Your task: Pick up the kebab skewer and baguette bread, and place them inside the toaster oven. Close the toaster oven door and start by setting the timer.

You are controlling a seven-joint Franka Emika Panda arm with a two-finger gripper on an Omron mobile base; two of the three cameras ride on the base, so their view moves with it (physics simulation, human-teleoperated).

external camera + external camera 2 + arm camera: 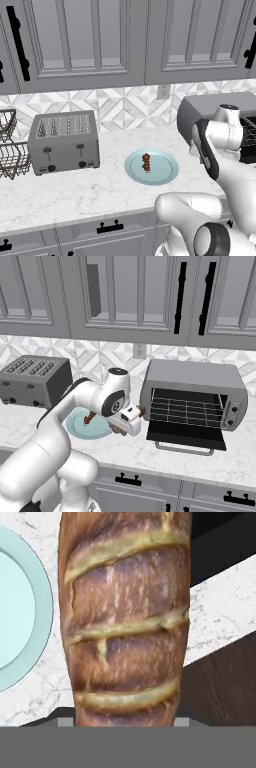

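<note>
- The toaster oven [192, 398] sits on the counter [165, 453], and all places here are given relative to it. Its door [186, 435] is dropped flat open at the front. The wire rack inside looks bare, so by my reading nothing has been loaded yet.
- The plate [151, 167], teal and round, lies on the counter to the oven's left, between it and the slot toaster [63, 141]. It carries just the kebab skewer [146, 162] near its middle, untouched as far as I can see.
- The baguette bread [125, 619] is off the plate and up in the air, just left of the open door. In the hand view it runs up close from between the jaws. In the right base view a brown end shows at the gripper [134, 415].
- The jaws pinch the loaf across its width, partway closed around it.
- As I judge it, the first pick is done. Still left: sliding the bread in, fetching and loading the skewer, shutting the door and turning the timer.
</note>
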